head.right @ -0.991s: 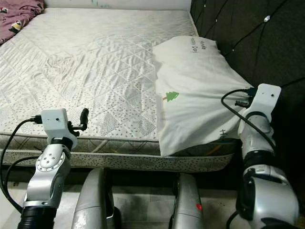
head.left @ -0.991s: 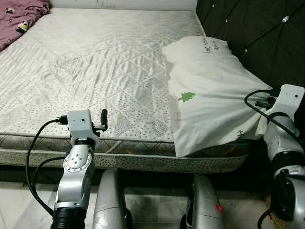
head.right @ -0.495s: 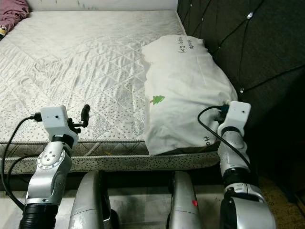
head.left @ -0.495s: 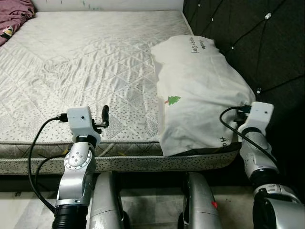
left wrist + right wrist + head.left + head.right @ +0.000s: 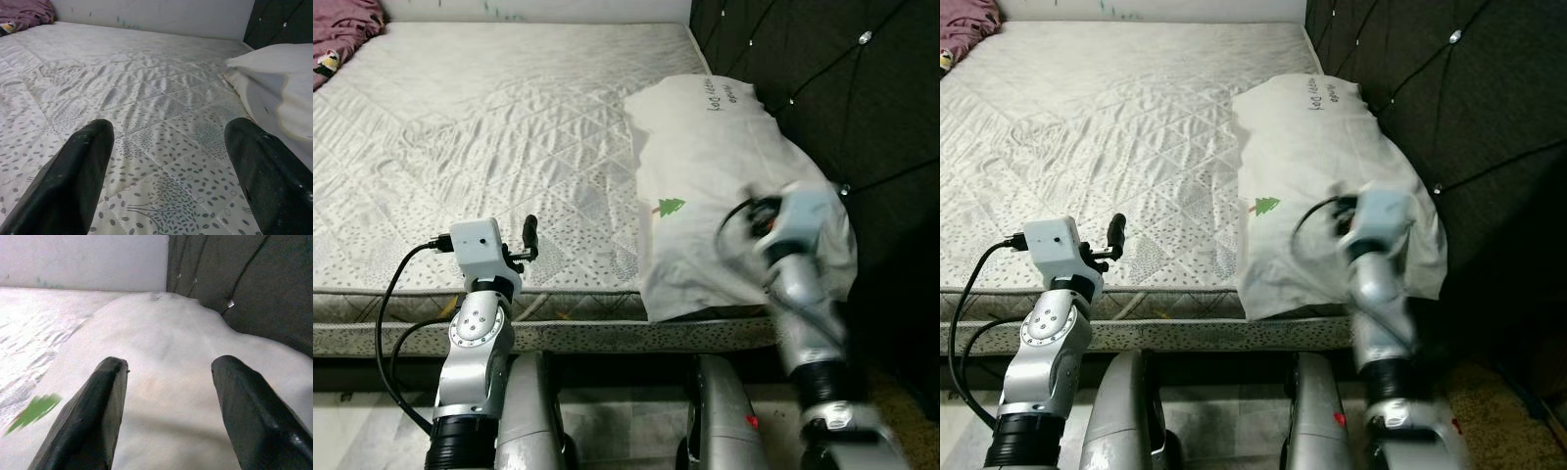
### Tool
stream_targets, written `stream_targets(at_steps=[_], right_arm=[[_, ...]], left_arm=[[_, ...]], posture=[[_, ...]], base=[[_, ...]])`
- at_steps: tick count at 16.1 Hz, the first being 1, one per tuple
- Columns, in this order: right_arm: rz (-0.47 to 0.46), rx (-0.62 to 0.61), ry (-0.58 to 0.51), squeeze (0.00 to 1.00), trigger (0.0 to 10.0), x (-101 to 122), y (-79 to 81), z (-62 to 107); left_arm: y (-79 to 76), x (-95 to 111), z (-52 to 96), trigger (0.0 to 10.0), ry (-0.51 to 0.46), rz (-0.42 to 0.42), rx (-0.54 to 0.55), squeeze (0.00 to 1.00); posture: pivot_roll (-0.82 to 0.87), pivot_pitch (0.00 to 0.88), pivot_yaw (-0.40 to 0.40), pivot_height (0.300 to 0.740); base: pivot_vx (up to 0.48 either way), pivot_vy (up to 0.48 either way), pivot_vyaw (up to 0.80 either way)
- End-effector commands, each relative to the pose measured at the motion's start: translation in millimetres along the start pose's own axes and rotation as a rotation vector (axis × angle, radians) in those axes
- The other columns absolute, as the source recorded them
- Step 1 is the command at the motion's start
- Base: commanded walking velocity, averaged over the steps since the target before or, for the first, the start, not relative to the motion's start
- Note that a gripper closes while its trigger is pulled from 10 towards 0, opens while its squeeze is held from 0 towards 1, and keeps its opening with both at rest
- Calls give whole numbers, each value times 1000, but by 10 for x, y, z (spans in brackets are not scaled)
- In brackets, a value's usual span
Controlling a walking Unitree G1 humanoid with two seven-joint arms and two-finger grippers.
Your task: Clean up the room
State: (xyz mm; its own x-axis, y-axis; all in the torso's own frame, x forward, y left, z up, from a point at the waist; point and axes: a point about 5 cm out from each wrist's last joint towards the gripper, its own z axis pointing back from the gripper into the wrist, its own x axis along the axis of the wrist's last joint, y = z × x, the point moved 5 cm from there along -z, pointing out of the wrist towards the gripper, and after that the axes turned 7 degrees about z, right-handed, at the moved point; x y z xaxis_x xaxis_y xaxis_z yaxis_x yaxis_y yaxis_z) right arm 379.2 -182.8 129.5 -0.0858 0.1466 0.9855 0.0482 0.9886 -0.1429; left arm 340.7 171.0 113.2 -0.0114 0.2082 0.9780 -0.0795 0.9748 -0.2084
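A white pillow with a small green tree print lies on the right side of the mattress, against the dark headboard. Its near edge hangs over the front of the bed. My right arm is blurred in motion at the pillow's near right part. In the right wrist view my right gripper is open and points at the pillow, with nothing between its fingers. My left gripper hovers open over the mattress's front edge, left of the pillow, and it holds nothing.
A dark tufted headboard rises on the right. A purple blanket lies bunched at the mattress's far left corner. A light wall runs behind the bed. My legs stand on a pale floor at the bed's front edge.
My right arm has swung left, from the pillow's near right corner to in front of the pillow. The view shifted a little at first. The left arm has stayed put.
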Motion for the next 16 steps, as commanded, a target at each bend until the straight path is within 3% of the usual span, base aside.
stream_targets(at_steps=[1, 4, 6, 7, 9, 13, 16], right_arm=[[-20, 16, -59, 1000, 10000, 147, 67, 44], [-44, 57, -73, 1000, 10000, 215, 235, 81], [1, 72, -101, 1000, 10000, 284, 275, 59], [-3, 88, -129, 0, 10000, 331, 262, 61], [-46, 58, -109, 0, 10000, 323, 204, 21], [-63, 92, -126, 0, 10000, 426, 277, -62], [-79, 60, -91, 0, 10000, 324, 210, -16]], left_arm=[[27, 42, -60, 10000, -11, -7, 16, 0], [-45, 73, -112, 10000, -19, -2, -24, 0], [-116, 139, -194, 10000, -38, -7, -53, 0], [-109, 181, -232, 10000, -52, -7, -46, 0], [-94, 258, -261, 10000, -76, 3, -31, 0], [-191, 269, -276, 10000, -81, 40, -76, 0], [-165, 173, -181, 10000, -46, 32, -67, 0]], posture=[[-62, 0, 20, 533], [-76, 0, 41, 533], [-90, 0, 47, 533], [-89, 0, 52, 533], [-81, 0, 58, 547], [-85, 0, 39, 595], [-78, 0, 26, 633]], base=[[0, 0, 0], [0, 0, 0], [0, 0, 0], [0, 0, 0], [0, 0, 0], [0, 0, 0], [0, 0, 0]])
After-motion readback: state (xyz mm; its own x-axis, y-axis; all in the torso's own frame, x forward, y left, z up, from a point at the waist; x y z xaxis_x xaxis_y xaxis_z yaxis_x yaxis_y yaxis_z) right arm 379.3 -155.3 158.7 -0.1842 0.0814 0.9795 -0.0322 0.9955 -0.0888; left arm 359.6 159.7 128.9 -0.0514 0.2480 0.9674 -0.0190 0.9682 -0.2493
